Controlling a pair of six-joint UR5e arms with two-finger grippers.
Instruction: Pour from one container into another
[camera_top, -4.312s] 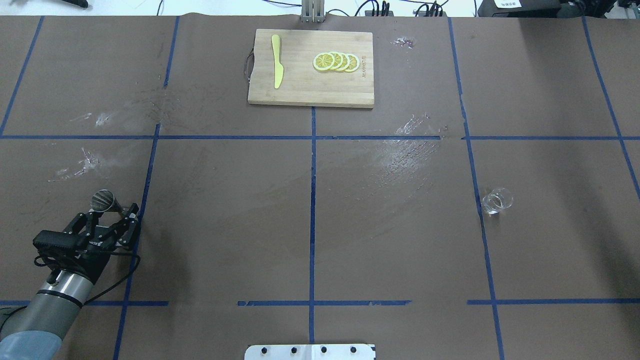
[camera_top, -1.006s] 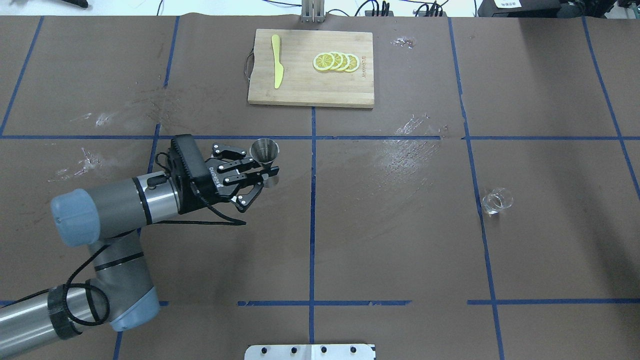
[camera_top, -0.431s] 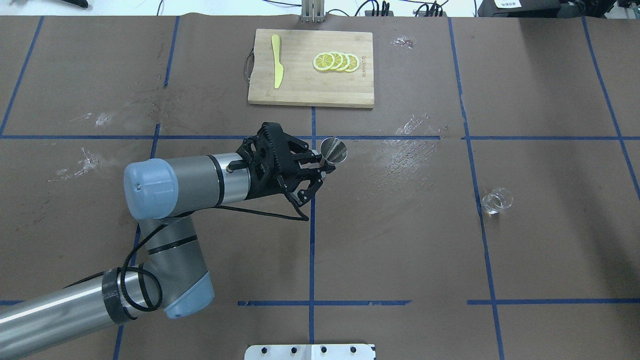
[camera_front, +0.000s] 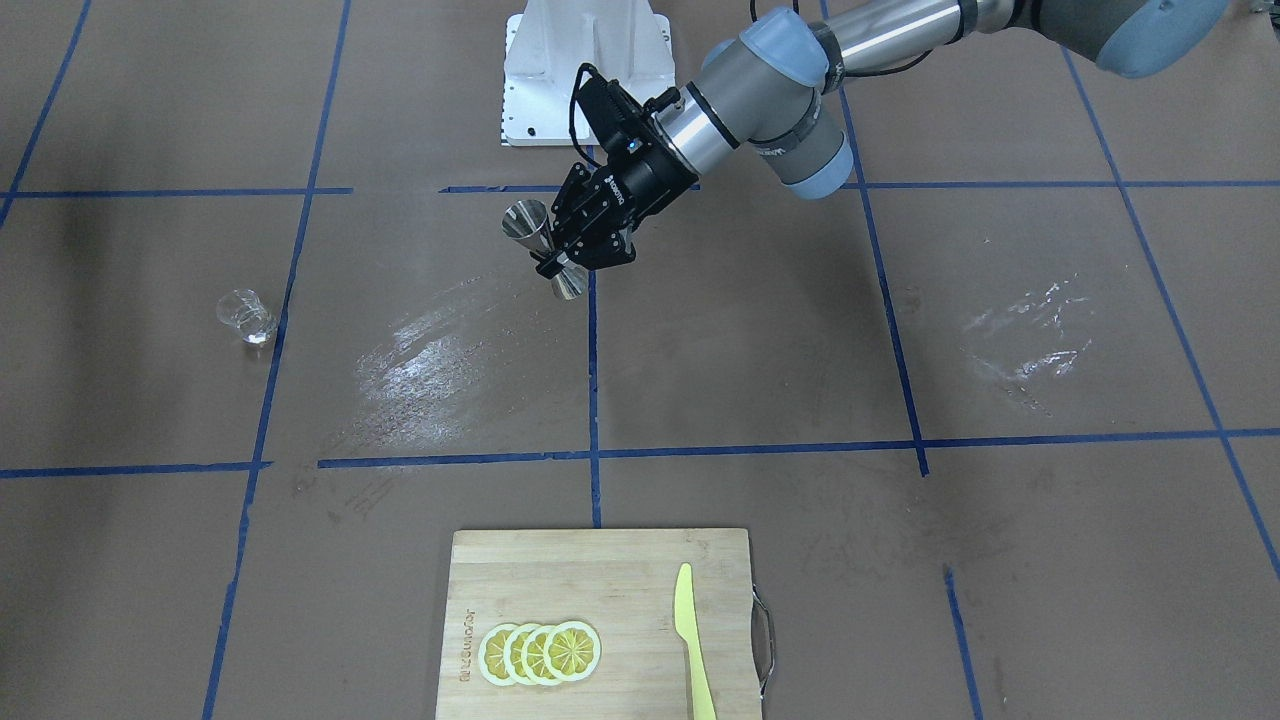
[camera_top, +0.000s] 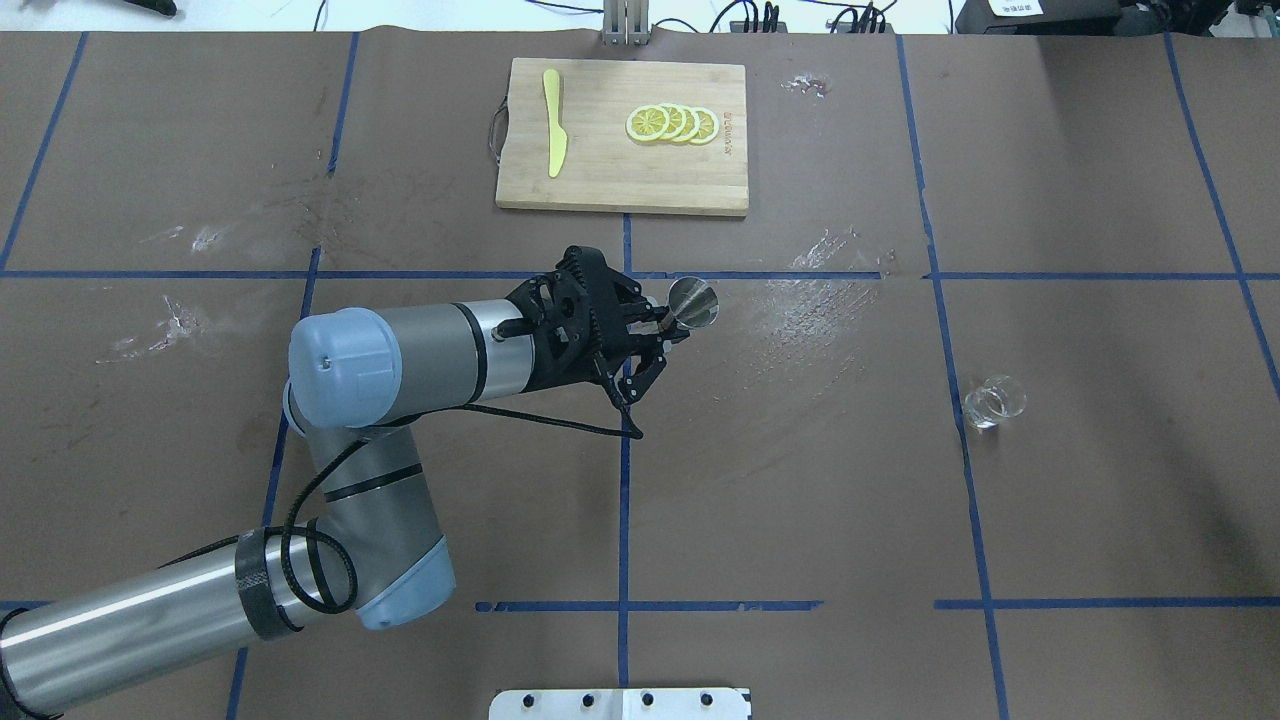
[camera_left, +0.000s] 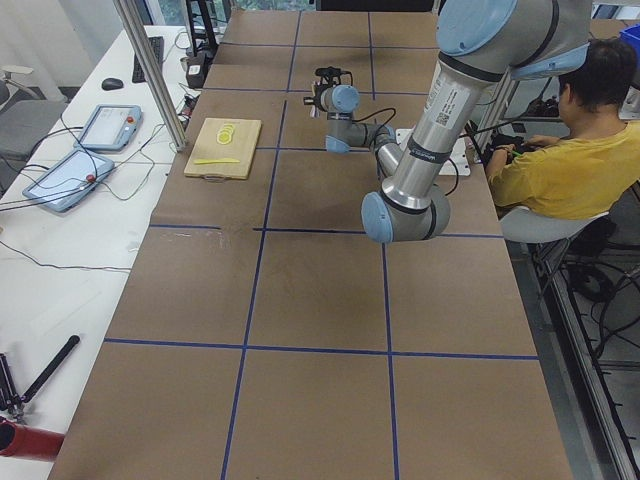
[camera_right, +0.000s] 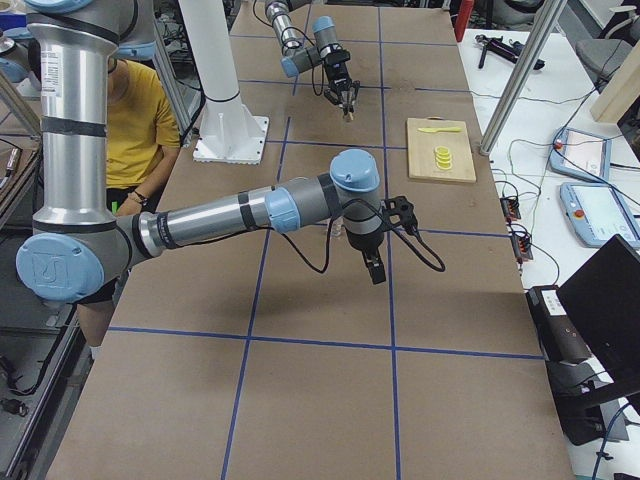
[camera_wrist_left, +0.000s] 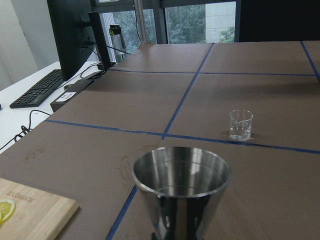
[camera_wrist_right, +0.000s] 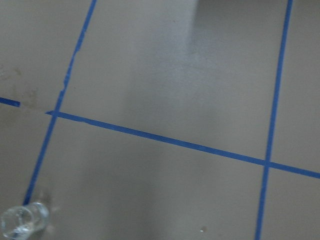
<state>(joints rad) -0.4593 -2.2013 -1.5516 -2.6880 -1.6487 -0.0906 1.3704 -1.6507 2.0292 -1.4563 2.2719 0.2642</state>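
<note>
My left gripper (camera_top: 668, 325) is shut on the narrow waist of the silver metal jigger (camera_top: 692, 303), holding it above the table just right of the centre line, also shown in the front view as the jigger (camera_front: 540, 240). The left wrist view has the jigger's open cup (camera_wrist_left: 181, 192) close up. The small clear glass (camera_top: 995, 400) stands upright on the table far to the right, apart from both grippers; it shows as the glass (camera_front: 245, 315) and the glass (camera_wrist_left: 240, 125). My right gripper (camera_right: 375, 268) hovers over the table; I cannot tell its state. Its wrist view catches the glass (camera_wrist_right: 22, 220).
A bamboo cutting board (camera_top: 600, 180) at the far middle carries lemon slices (camera_top: 672, 123) and a yellow knife (camera_top: 553, 120). Shiny wet smears (camera_top: 810, 310) lie between jigger and glass. A seated operator (camera_left: 570, 160) is behind the robot base.
The left arm lifted the jigger from the table's near left and carried it rightward across the centre line, moving a little further right in the last half second. The glass stayed put.
</note>
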